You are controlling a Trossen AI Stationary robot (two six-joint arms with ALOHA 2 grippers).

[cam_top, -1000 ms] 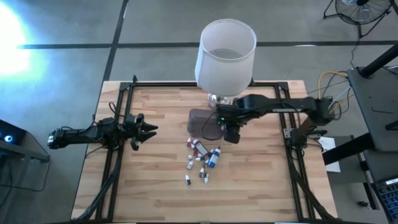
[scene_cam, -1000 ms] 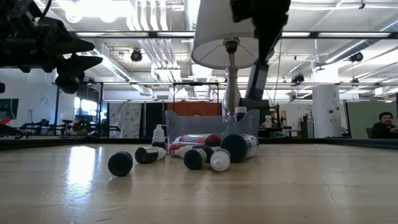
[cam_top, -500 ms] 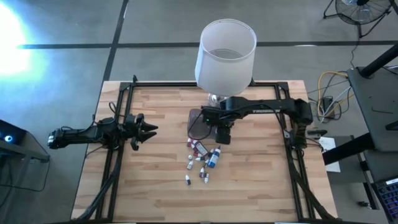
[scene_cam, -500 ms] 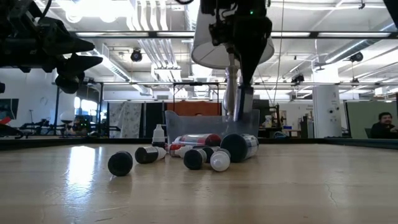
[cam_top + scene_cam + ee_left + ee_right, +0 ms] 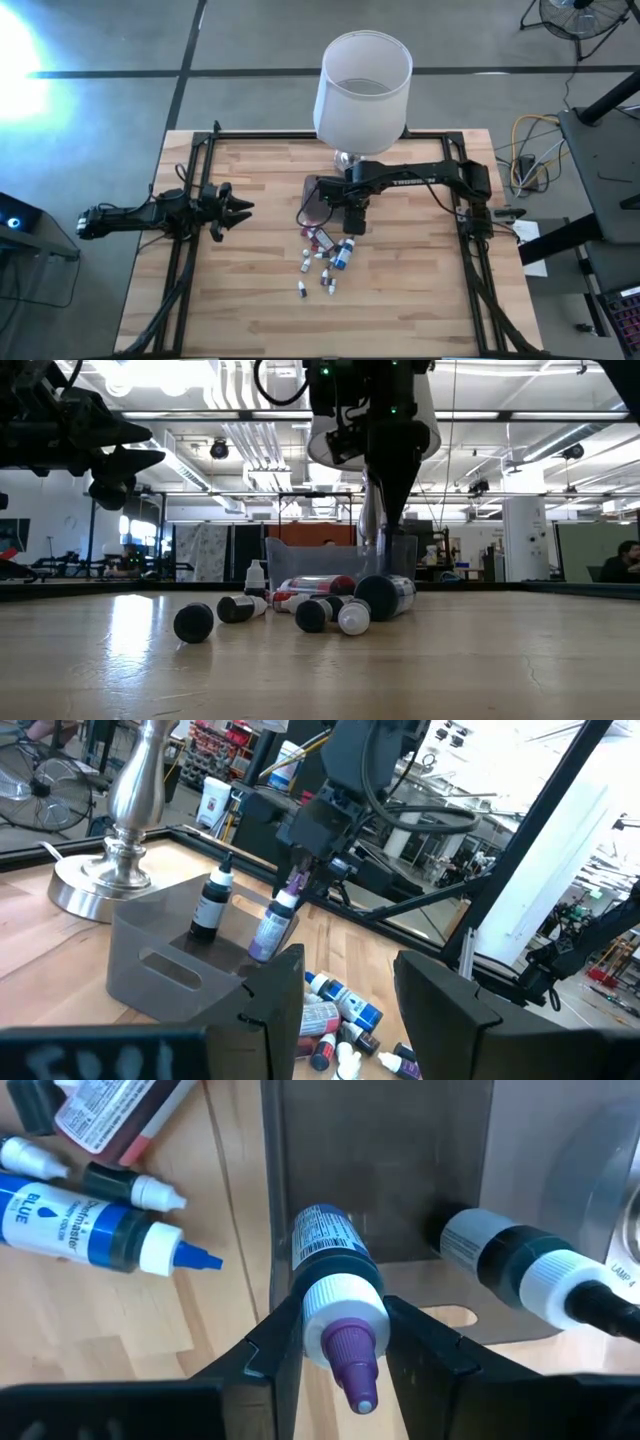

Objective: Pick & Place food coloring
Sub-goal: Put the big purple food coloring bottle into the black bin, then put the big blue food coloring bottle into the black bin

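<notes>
Several tiny food coloring bottles lie scattered on the wooden table, near of a small clear tub. One dark bottle stands upright inside the tub. My right gripper hangs over the tub's right end, shut on a purple-tipped bottle. In the low view that gripper reaches down from above behind the tub wall. My left gripper waits open in the air over the table's left side, pointing toward the tub. My right gripper pinches the purple-tipped bottle by its white collar, just under the tip, one finger on each side. The fingers come from above, pointing down. The bottle hangs slightly tilted, base down inside the tub; whether the base touches the tub floor I cannot tell.
A tall lamp with a white shade stands on a silver base right behind the tub. A blue bottle and a red one lie just near of the tub wall. Black frame rails run along the table edges.
My right gripper has carried the purple-tipped bottle toward the table's left, from beside the tub to over it, and has come down so the bottle's base now sits within the tub walls. It has stayed shut. The loose bottles have not moved.
</notes>
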